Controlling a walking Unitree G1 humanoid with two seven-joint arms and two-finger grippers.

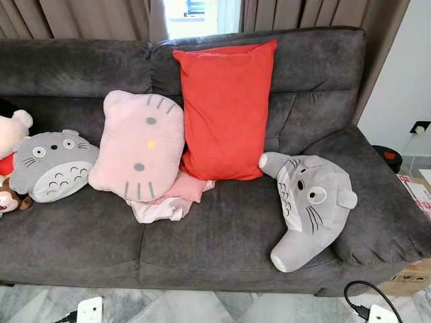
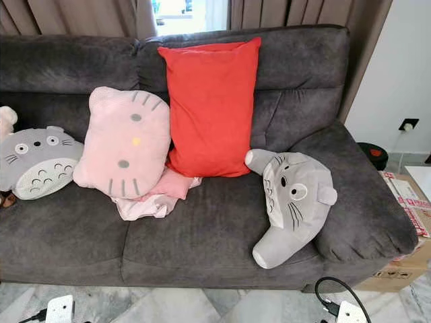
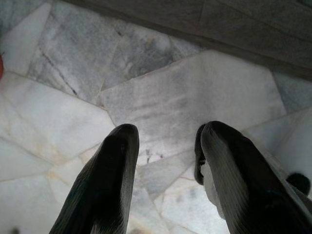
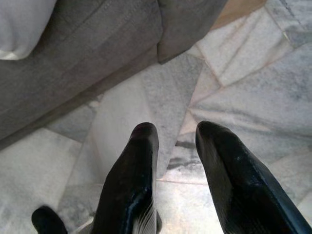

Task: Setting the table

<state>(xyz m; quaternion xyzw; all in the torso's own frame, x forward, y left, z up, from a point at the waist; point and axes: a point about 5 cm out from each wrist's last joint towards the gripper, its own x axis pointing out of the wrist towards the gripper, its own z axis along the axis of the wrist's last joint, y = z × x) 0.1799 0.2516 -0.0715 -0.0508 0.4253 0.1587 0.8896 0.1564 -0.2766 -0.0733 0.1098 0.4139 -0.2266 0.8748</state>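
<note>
On the dark grey sofa (image 1: 222, 235) straight ahead, going left to right: at the far left edge there's a bit of a white and red plush (image 1: 10, 134) with a small brown toy (image 1: 10, 198) below it, then a grey Totoro cushion (image 1: 50, 166) leaning against the backrest. Touching it on its right is a pink Hello Kitty cushion (image 1: 138, 145), propped upright, with some crumpled pink and white cloth (image 1: 168, 202) poking out from under its lower right side. Next is a tall red pillow (image 1: 225, 111) standing against the backrest, overlapping the pink one a little. Further right a grey Totoro plush (image 1: 310, 205) lies tilted on the seat, right by the armrest. Past the armrest there's a cardboard box (image 1: 414, 269) on the floor, and the black cable (image 1: 367, 296) in front is part of the robot's own arm. No tableware or dining surface anywhere here, so nothing of the table setting can be placed. Both arms hang low over the floor: the left gripper (image 3: 165, 141) has its fingers spread apart and empty, the right gripper (image 4: 175, 134) too, released, near the sofa's base.
</note>
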